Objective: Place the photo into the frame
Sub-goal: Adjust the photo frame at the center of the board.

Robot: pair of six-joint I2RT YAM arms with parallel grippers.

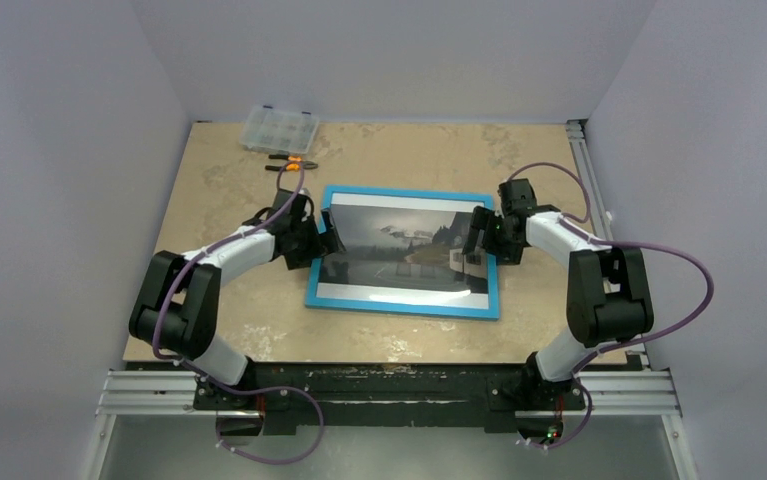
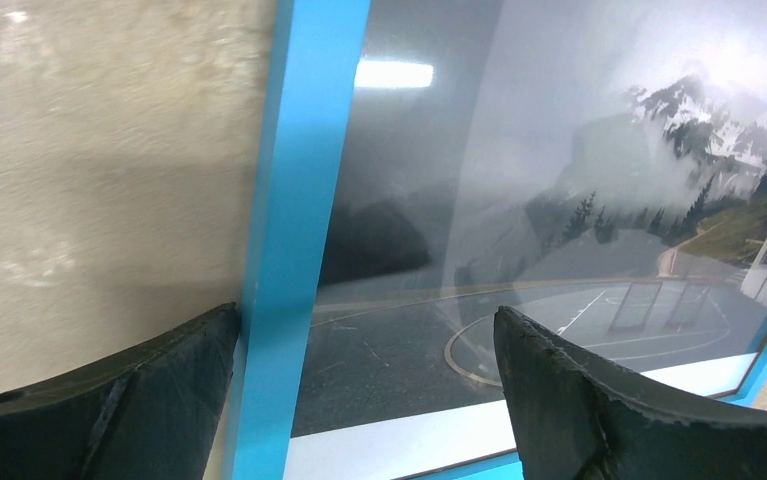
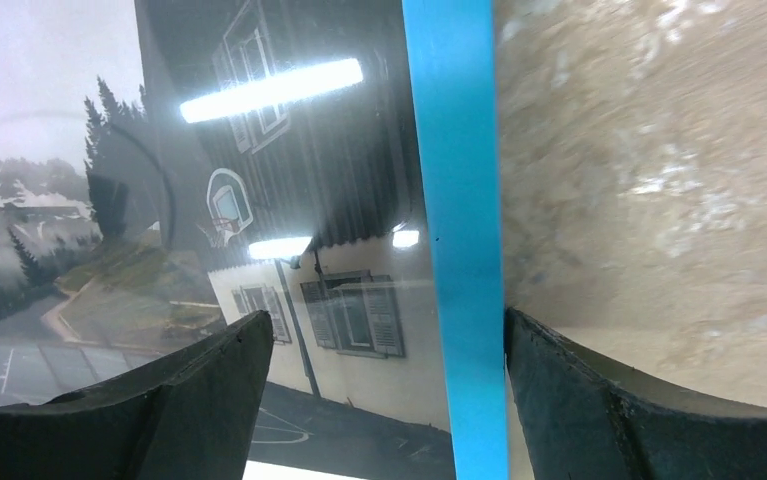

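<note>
The blue frame lies face up in the middle of the table. The photo of a misty road, trees and a building shows inside it, behind a glossy reflecting surface. My left gripper is open and straddles the frame's left rail. One of its fingers is over the table and the other is over the photo. My right gripper is open and straddles the right rail. One of its fingers is over the photo and the other is over the table. Neither gripper holds anything.
A clear plastic compartment box stands at the back left of the beige table. Orange-handled pliers lie just in front of it. Grey walls close in on three sides. A metal rail runs along the right edge.
</note>
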